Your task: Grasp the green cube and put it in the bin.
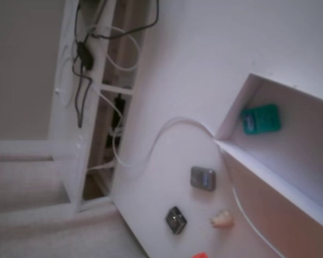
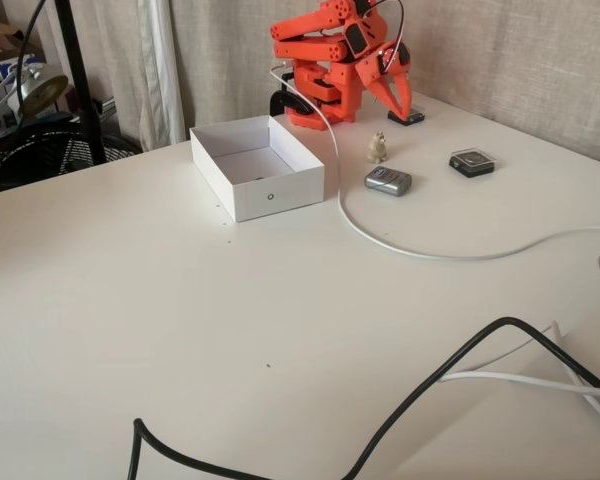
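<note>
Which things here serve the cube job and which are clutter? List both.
Job:
green cube, already lying in the bin
bin
hand, folded at the arm's base

Clutter:
grey block
dark block
small beige figure
white cable
black cable

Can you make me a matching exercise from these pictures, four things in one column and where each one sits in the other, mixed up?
Things:
1. green cube
2. white cable
3. small beige figure
4. orange arm

Places:
A. folded up at the far edge of the table
B. inside the white bin
C. curving across the table in front of the bin
D. standing on the table between the arm and the grey block

Pairs: 1-B, 2-C, 3-D, 4-A
</note>
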